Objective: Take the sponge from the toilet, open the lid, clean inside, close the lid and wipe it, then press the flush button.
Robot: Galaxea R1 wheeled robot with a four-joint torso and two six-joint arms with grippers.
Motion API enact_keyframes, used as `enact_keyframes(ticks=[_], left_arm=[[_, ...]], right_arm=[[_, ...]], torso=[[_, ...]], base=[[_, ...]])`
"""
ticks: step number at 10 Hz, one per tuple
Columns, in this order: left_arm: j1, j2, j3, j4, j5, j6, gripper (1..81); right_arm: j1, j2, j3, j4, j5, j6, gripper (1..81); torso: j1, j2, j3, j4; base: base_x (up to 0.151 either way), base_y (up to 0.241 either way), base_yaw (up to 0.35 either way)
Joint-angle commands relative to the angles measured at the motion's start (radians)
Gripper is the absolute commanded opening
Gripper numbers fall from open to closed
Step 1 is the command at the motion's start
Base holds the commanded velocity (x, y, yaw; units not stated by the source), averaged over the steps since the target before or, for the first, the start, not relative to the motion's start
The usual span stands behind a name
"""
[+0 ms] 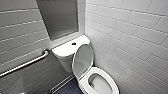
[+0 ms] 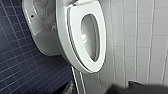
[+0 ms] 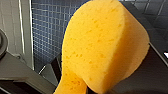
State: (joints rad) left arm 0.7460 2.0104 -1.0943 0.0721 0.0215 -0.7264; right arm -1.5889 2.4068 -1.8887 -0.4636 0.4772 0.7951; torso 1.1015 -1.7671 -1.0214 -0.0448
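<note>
The sponge (image 3: 100,45) is off the toilet and in the right pincer (image 3: 75,87), which pinches it by its narrow end. The broad lobe stands free before the wrist camera, with the blue tiled floor (image 3: 47,30) behind it. It is open-pored foam, so I judge it very light, soft and springy, rough enough not to slip, and in no way fragile. It should flatten when pushed against ceramic, and turn heavier and floppier once wet. A hold at one end, as here, leaves a wide face free for rubbing, though it lets the free lobe fold back under pressure; a hold nearer the waist would be stiffer. The left pincer (image 2: 125,89), a dark shape at the border of the left wrist view, is spread wide.

The head view gives the toilet (image 1: 65,56) as a whole. The lid (image 1: 83,58) is raised and leans back toward the tank, the flush button (image 1: 74,43) sits dark in the middle of the tank top, and a grab bar (image 1: 25,64) runs along the wall beside it. The left wrist view looks instead through the seat (image 2: 75,37) into the bowl, where something glints low down, and shows the base standing on the floor close to the white tiled wall (image 2: 140,37). The sponge's pores and bent shape come out in the right wrist view
</note>
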Motion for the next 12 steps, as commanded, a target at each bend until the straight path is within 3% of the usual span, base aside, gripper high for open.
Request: enact_keyframes(ticks=[1,2,4,5,8,12], left_arm=[[0.106,-0.018,0.05,0.242,0.11,0.008,81.1],[0.151,-0.015,0.042,0.279,0.149,0.008,81.1],[0.235,-0.015,0.04,0.346,0.193,0.01,81.1],[0.284,-0.013,0.037,0.385,0.193,0.01,81.1],[0.459,0.01,-0.038,0.52,0.17,0.008,81.1],[0.632,0.151,-0.266,0.601,0.063,0.008,81.1]], right_arm=[[-0.033,-0.038,0.034,0.101,-0.022,-0.022,1.0],[-0.055,-0.041,0.072,0.204,-0.003,-0.135,1.0],[-0.05,-0.058,0.186,0.506,-0.018,-0.469,1.0],[-0.044,-0.073,0.218,0.536,-0.049,-0.53,1.0],[-0.014,-0.125,0.267,0.459,-0.062,-0.531,1.0],[0.15,-0.258,0.467,0.457,-0.054,-0.524,1.0]], torso=[[0.0,0.0,0.0,0.0],[0.0,0.0,0.0,0.0],[0.0,0.0,0.0,0.0],[0.0,0.0,0.0,0.0],[0.0,0.0,0.001,0.0],[0.0,0.0,0.001,0.0]], base=[[0.0,0.0,0.0],[0.0,0.0,0.0],[0.0,0.0,0.0],[0.0,0.0,0.0],[0.0,0.0,0.0],[0.0,0.0,0.0]])
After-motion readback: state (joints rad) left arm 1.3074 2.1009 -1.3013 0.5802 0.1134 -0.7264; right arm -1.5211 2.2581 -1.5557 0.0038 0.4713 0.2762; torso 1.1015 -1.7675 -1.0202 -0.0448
